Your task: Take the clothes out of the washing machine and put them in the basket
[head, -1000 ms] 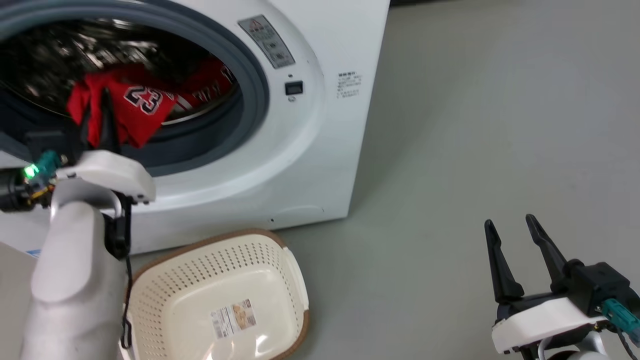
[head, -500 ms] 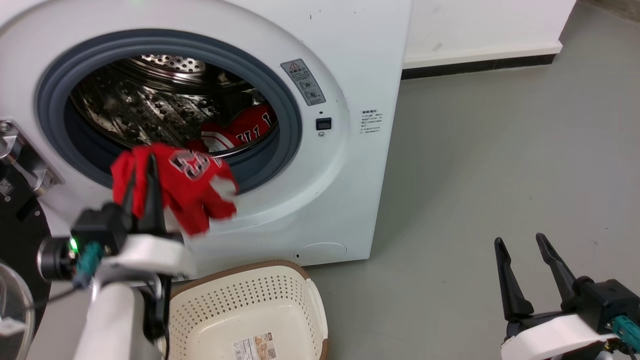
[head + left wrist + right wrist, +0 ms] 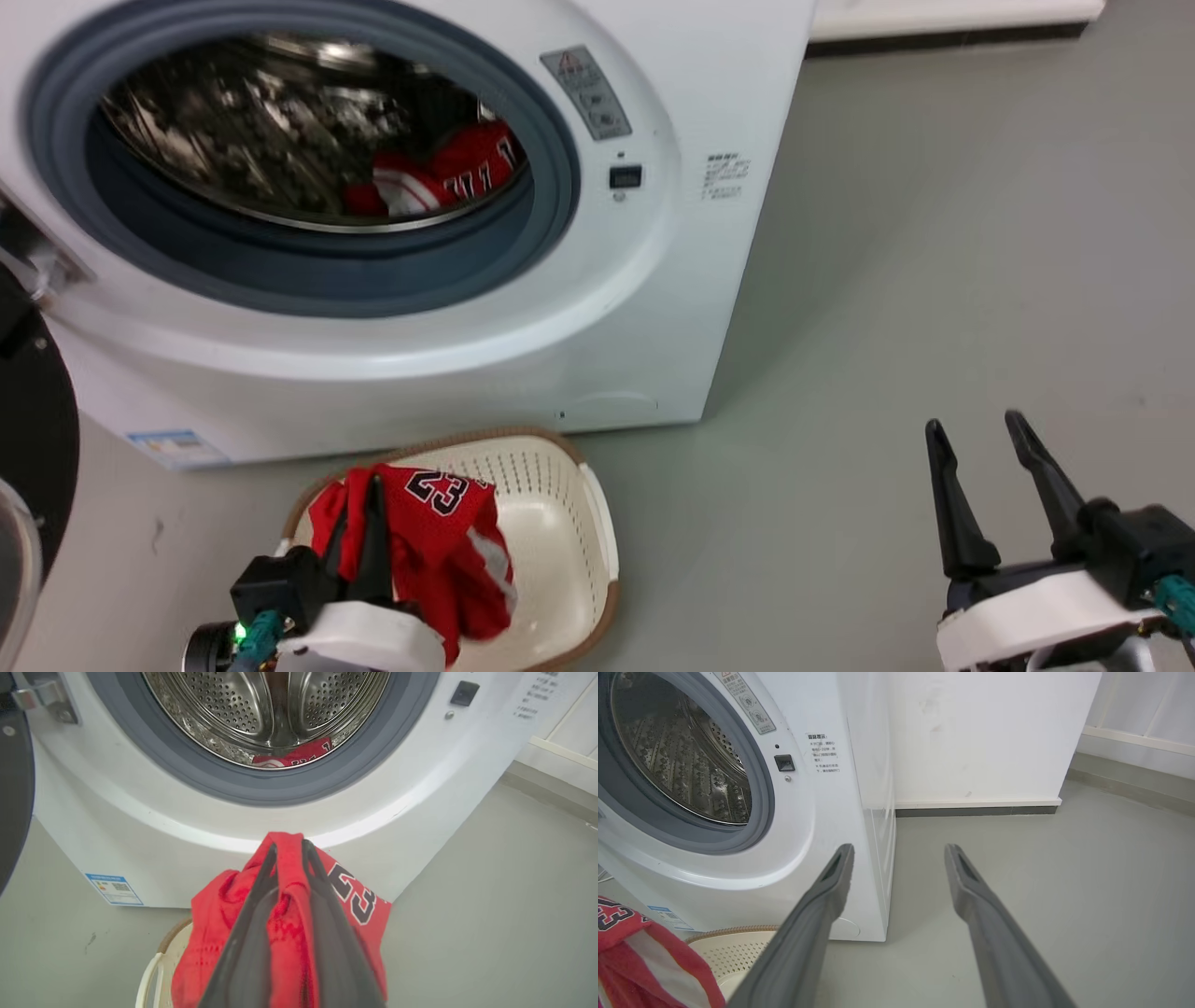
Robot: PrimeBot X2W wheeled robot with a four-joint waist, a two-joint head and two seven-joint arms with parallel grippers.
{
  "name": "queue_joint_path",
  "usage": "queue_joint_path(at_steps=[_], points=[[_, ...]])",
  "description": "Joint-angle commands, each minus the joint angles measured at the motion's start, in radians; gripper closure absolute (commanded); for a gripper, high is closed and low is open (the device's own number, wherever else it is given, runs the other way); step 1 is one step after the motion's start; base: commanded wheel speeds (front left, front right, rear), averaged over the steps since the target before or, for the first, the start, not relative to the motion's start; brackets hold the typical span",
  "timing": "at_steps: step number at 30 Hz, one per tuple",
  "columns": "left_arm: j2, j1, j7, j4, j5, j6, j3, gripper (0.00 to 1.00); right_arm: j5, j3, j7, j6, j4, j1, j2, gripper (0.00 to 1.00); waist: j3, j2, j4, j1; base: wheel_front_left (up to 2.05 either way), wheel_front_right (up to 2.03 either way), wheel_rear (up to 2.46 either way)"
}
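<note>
grey floor [image 3: 934, 233] | jersey [image 3: 439, 532] hides half the basket [image 3: 560, 523]; left pincer [image 3: 289, 847] clamps it; right pincer [image 3: 974, 425] apart

The basket [image 3: 597, 523] sits before the washing machine [image 3: 597, 308].

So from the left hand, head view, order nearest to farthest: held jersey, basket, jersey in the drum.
1. held jersey, clamped in the left hand.
2. basket, under that jersey.
3. jersey in the drum, up inside the washing machine.
</note>
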Motion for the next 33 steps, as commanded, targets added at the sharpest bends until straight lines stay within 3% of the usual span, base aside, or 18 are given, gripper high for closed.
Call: queue_joint_path(at_steps=[1, 9, 17, 30, 31, 32, 33], points=[[-0.005, -0.027, -0.006, 0.014, -0.008, 0.011, -0.003, 1.0, -0.004, 0.004, 0.001, 0.0, -0.008, -0.028, 0.002, 0.0, 0.099, 0.0, 0.012, 0.0001, 0.0, 0.0, 0.0], [-0.019, -0.156, -0.009, 0.141, -0.012, 0.021, -0.019, 1.0, -0.01, 0.03, -0.013, 0.0, -0.01, -0.124, 0.002, 0.0, 0.308, 0.0, 0.007, 0.0001, 0.0, 0.0, 0.0], [-0.022, -0.38, -0.008, 0.422, -0.015, 0.013, -0.016, 1.0, -0.003, 0.066, -0.048, 0.0, 0.022, -0.235, 0.002, 0.0, 0.511, 0.0, -0.023, 0.0001, 0.0, 0.0, 0.0], [-0.014, -0.494, -0.008, 0.742, -0.032, 0.003, 0.037, 1.0, 0.012, 0.091, -0.096, 0.0, 0.101, -0.285, 0.002, 0.0, 0.546, 0.0, -0.07, 0.0001, 0.0, 0.0, 0.0], [-0.013, -0.493, -0.008, 0.744, -0.028, 0.005, 0.041, 0.69, 0.011, 0.086, -0.097, 0.0, 0.106, -0.284, 0.002, 0.0, 0.537, 0.0, -0.068, 0.0001, 0.0, 0.0, 0.0], [-0.013, -0.49, -0.008, 0.741, -0.027, 0.007, 0.047, 0.3, 0.009, 0.082, -0.097, 0.0, 0.111, -0.282, 0.002, 0.0, 0.527, 0.0, -0.066, 0.0001, 0.0, 0.0, 0.0], [-0.013, -0.484, -0.008, 0.735, -0.023, 0.007, 0.052, 0.0, 0.006, 0.079, -0.099, 0.0, 0.115, -0.28, 0.002, 0.0, 0.514, 0.0, -0.063, 0.0001, 0.0, 0.0, 0.0]])
